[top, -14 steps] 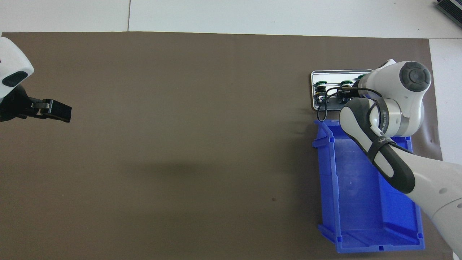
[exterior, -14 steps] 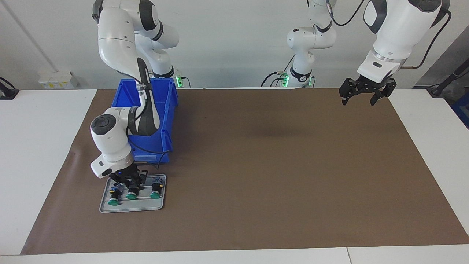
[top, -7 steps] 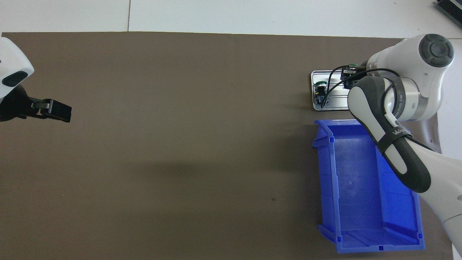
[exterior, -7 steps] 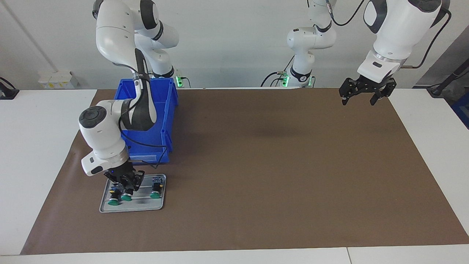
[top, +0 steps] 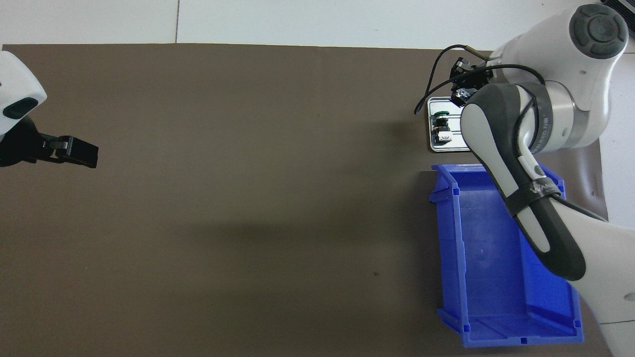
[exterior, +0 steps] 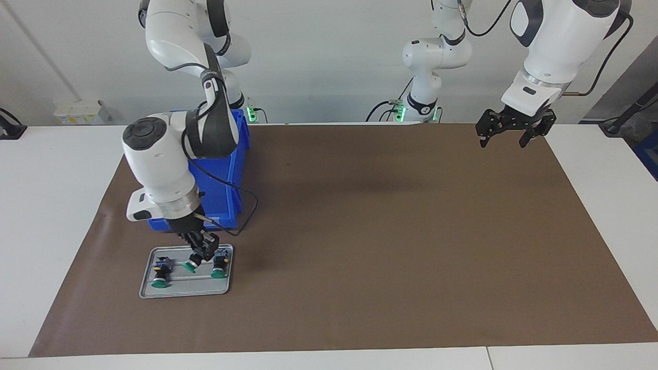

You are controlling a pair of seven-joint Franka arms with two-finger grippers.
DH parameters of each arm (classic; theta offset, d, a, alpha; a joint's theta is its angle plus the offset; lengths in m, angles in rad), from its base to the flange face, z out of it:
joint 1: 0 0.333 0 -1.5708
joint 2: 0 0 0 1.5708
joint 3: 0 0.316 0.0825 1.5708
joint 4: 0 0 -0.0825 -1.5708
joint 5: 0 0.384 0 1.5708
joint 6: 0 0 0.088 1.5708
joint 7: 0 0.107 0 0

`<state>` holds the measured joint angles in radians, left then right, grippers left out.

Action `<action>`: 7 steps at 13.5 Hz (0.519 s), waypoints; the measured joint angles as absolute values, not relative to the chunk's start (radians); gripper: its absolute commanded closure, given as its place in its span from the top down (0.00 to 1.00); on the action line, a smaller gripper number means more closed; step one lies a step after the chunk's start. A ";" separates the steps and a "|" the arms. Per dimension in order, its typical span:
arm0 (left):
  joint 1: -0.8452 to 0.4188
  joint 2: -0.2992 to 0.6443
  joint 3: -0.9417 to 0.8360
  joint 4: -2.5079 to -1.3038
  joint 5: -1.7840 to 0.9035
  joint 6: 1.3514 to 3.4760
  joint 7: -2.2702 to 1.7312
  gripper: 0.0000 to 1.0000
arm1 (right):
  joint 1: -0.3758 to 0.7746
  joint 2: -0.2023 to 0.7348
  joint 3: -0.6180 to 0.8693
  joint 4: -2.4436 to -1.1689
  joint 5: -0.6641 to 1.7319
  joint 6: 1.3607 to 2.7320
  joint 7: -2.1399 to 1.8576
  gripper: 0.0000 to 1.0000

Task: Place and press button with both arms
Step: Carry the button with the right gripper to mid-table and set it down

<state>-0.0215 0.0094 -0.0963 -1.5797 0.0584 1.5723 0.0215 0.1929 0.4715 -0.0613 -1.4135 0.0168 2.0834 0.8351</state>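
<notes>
Right gripper: fingers clenched on the button, held tilted well above the tray, green cap pointing down and away from the robots; the arm reaches out over the blue bin

Left gripper: fingers spread wide, nothing between them, hanging over the side edge of the brown mat at the left arm's end of the table; this arm waits

Tray: grey metal, flat on the mat at the right arm's end, farther from the robots than the bin and just beside it; two more green-capped switches lie on it, one at the outer end and one toward the middle of the table, with the lifted button over the gap between them

Bin: blue plastic, open top, nothing seen inside it

Surface: white table with the brown mat covering most of it; pale wall and two small arm bases with green lights at the robots' end

Facing view shows the grip, the lifted button and both remaining switches; overhead view has the right arm's wrist covering most of the tray, leaving only one switch in sight, and shows the left gripper side-on over the mat
</notes>
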 measured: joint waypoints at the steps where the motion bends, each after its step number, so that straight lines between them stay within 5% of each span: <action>1: -0.021 0.009 -0.096 -1.580 0.058 1.572 0.022 1.00 | 0.226 0.472 -0.061 -1.413 0.017 2.084 0.956 0.00; 7: -0.021 0.009 -0.096 -1.580 0.058 1.572 0.022 1.00 | 0.440 0.485 -0.058 -1.415 0.016 2.096 1.688 0.00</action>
<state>-0.0215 0.0094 -0.0963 -1.5797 0.0584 1.5723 0.0215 0.4398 0.4847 -0.0578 -1.4146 0.0159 2.0956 1.6881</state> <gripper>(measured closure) 0.000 0.595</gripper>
